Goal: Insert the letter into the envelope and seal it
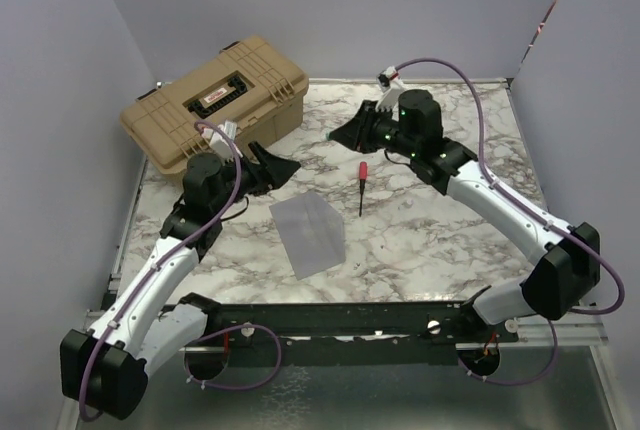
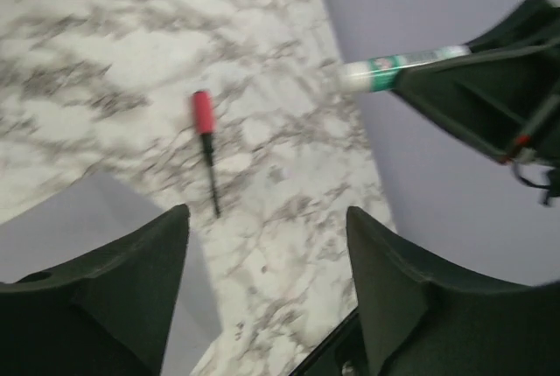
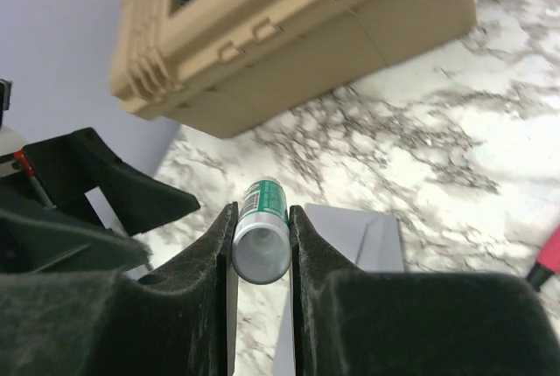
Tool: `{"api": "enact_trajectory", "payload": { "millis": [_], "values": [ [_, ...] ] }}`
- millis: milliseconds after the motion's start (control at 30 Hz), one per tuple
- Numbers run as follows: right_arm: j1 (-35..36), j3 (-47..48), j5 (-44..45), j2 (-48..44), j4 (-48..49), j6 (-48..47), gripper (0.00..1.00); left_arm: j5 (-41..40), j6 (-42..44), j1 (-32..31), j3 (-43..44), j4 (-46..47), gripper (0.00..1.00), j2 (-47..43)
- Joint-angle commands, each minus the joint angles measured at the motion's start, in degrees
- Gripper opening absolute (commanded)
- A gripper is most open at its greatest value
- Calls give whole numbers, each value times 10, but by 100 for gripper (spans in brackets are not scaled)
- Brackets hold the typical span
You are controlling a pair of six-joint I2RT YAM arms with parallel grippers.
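Note:
The pale grey envelope point(image 1: 308, 233) lies flat in the middle of the marble table; it also shows in the wrist views point(image 2: 87, 219) point(image 3: 363, 236). The letter is out of view. Left of the envelope's far end, my left gripper point(image 1: 278, 166) point(image 2: 267, 214) stands open above the table with nothing between its fingers. My right gripper point(image 1: 340, 134) point(image 3: 261, 210) hovers beyond the envelope, shut on a green-and-white glue stick point(image 3: 261, 232) point(image 2: 394, 68) that pokes out past its fingertips.
A big tan hard case point(image 1: 215, 98) point(image 3: 289, 35) stands at the back left. A red-handled screwdriver point(image 1: 362, 185) point(image 2: 206, 144) lies right of the envelope's far end. Purple walls close in the table on three sides.

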Motion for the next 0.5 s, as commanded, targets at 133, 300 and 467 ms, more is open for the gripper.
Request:
{"api": "enact_trajectory", "payload": {
  "millis": [133,300,467],
  "values": [
    [108,22,255,49,-173,-33,0,-53,20,3,-96,-70,50,15],
    [169,-9,329,70,-179,-45,0,-43,22,3,-133,-25,39,48],
    [234,-68,355,90,-83,-123,0,-37,7,1,-175,49,22,98]
  ]
}}
